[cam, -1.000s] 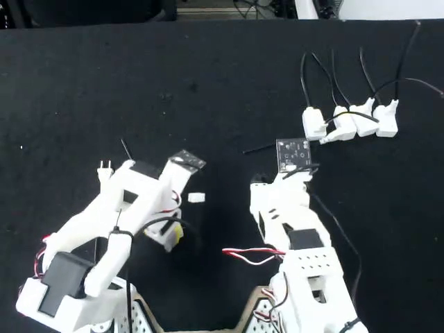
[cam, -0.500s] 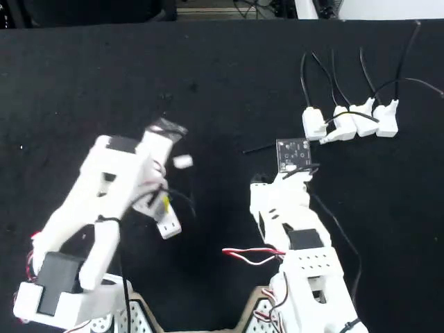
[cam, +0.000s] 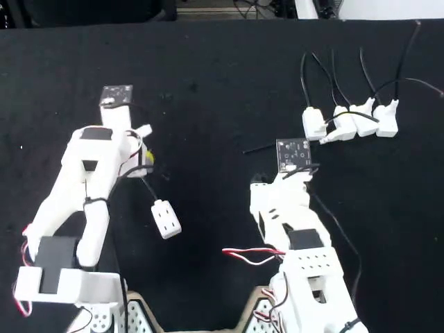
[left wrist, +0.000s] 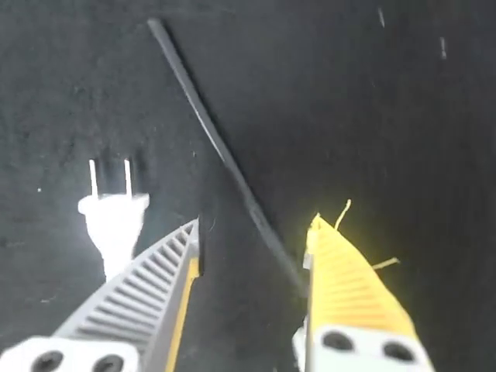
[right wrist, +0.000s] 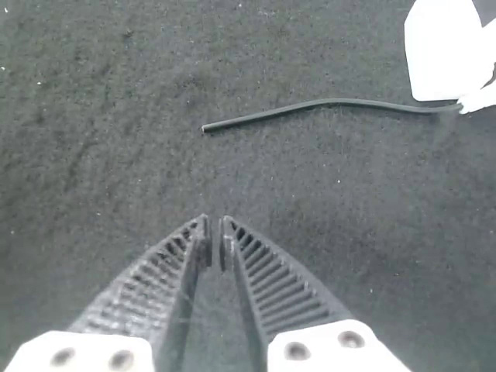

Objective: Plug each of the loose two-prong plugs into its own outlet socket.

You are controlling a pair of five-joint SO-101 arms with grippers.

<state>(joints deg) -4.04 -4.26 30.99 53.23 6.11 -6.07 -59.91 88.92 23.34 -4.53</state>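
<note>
A white two-prong plug lies on the black table, prongs pointing away from my left gripper. That gripper is open above the table. The plug sits just off its grey finger, and a thin black cord runs between the fingers. In the high view the left arm stands at the left. A white outlet socket on a black cord lies beside it, toward the front. My right gripper is shut on nothing, low over bare table.
Several white plug and socket blocks with black cords sit at the back right. One white block and a loose black cord end lie beyond the right gripper. The right arm stands at the front centre.
The left arm has swung left and toward the back of the table, uncovering the white socket that now lies free. The right arm has not moved.
</note>
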